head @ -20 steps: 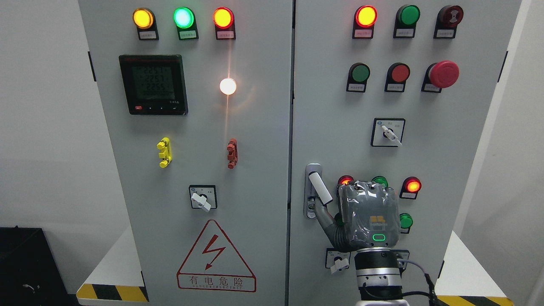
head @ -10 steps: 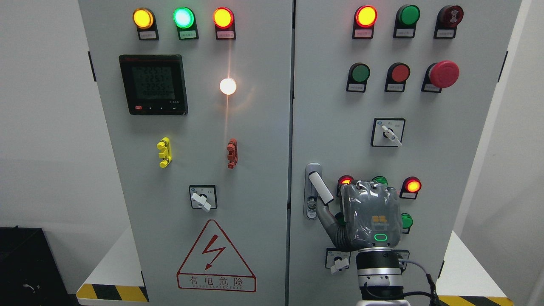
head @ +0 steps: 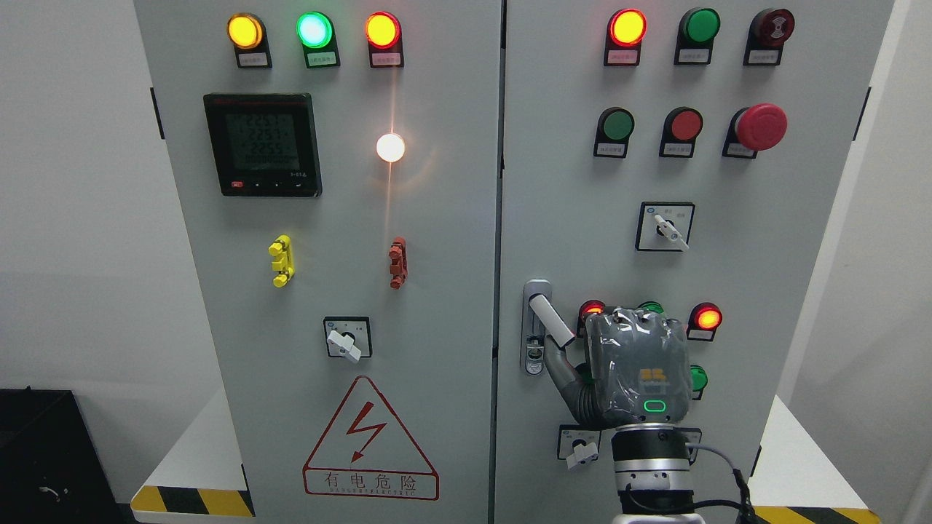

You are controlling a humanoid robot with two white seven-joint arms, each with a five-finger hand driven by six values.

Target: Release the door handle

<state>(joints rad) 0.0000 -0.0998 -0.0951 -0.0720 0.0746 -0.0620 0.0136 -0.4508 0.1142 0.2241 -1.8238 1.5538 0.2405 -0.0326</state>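
- Low on the right-hand cabinet door (head: 764, 240), the right robot hand (head: 633, 371) stands upright with its grey back turned toward me, its arm rising from the bottom edge right of the middle.
- Its thumb (head: 562, 367) reaches up and to the left, ending at the lower tip of the door handle (head: 551, 322).
- I cannot tell whether the thumb touches the handle or sits just beside it, and the other fingers are hidden behind the back of the hand, so how far open the hand is cannot be judged from here.
- That white handle sits near the left edge of the right door, swung out on a slant from its metal plate (head: 536, 327), with the top end at the plate and the lower end pointing down to the right.
- A keyhole (head: 534, 355) shows in the plate just left of the thumb.
- Red lamps (head: 707, 318) glow on either side of the hand's knuckles, and a green button (head: 697, 378) peeks out at its right.
- A small white switch (head: 582, 453) sits just left of the wrist.
- On the left door (head: 218, 291) there is a meter display (head: 263, 144) and a lightning warning triangle (head: 370, 439).
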